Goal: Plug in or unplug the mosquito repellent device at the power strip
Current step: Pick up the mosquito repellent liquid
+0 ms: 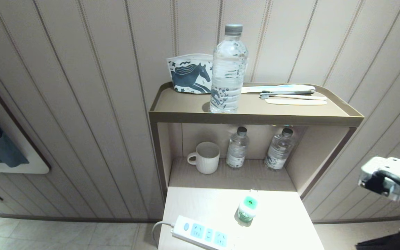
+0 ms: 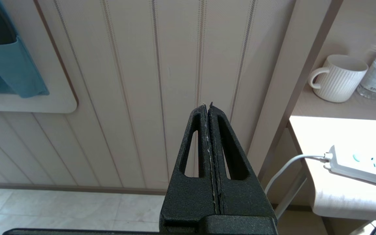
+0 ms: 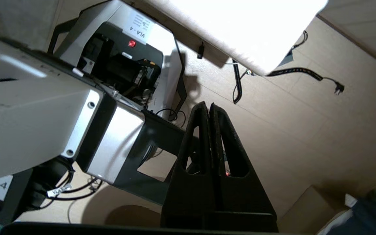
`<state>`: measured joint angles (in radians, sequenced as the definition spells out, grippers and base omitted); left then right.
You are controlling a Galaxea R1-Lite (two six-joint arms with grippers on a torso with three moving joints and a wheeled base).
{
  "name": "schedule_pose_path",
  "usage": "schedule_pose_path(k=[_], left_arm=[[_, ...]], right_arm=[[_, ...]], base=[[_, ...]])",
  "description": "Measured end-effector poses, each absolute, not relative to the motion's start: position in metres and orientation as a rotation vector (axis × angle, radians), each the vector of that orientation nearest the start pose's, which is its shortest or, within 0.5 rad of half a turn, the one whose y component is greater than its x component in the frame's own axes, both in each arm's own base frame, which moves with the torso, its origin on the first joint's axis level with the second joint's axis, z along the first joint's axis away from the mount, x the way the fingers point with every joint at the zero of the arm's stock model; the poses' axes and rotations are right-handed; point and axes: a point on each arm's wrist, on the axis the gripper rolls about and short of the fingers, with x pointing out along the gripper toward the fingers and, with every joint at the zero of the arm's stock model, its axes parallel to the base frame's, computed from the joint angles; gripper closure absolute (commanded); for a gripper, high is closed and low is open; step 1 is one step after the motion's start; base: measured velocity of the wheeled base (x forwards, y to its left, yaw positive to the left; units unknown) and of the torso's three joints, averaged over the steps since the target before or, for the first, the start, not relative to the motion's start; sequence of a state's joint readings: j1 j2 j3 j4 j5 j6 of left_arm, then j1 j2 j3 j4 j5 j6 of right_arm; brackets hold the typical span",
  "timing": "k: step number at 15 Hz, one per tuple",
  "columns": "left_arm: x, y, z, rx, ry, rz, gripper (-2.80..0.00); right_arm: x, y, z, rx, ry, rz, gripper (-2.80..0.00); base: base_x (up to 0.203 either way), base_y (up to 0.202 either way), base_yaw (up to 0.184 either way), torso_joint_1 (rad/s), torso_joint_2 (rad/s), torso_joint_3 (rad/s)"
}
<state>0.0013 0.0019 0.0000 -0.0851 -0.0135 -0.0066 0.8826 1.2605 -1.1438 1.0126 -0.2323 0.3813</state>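
On the pale tabletop in the head view, the mosquito repellent device (image 1: 247, 208) is seen standing upright, its prongs pointing up, unplugged and just beside the far end of the power strip (image 1: 201, 233), which lies at the near edge with its blue button towards the cord; print on the green label is too small to be read. On the shelf behind, a ribbed white mug (image 1: 205, 157) and two small water bottles (image 1: 237, 147) are set, and on the top tray a larger water bottle (image 1: 228, 69), a pouch printed with a blue horse (image 1: 189, 74) and a toothbrush (image 1: 286, 92) are placed. Part of the right arm (image 1: 389, 177) is visible at the right edge, well apart from the table. In the left wrist view, the left gripper (image 2: 209, 106) is shown with its fingers pressed together, holding nothing, aimed at the panelled wall beside the table; the strip's cord end (image 2: 357, 164) and the mug are caught to one side. In the right wrist view, the right gripper (image 3: 208, 105) is likewise closed and empty, pointed towards the floor and the robot's base (image 3: 119, 62), on which a label reading "VLA - 4" (image 3: 139, 26) can be read.
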Motion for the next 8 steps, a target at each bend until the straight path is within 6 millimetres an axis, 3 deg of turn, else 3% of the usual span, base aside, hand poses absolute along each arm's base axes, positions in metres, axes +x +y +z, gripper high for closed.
schedule_pose_path(k=[5,8], left_arm=[[-0.023,0.0,0.084,-0.006,-0.083,-0.012,0.0],[-0.023,0.0,0.084,-0.005,-0.083,-0.012,0.0]], right_arm=[[0.096,0.149,0.232,-0.402,1.122,0.457,0.0],[0.109,0.176,0.228,-0.383,1.159,0.442,0.0]], base=[[0.0,0.0,0.0,0.0,0.0,0.0],[0.0,0.0,0.0,0.0,0.0,0.0]])
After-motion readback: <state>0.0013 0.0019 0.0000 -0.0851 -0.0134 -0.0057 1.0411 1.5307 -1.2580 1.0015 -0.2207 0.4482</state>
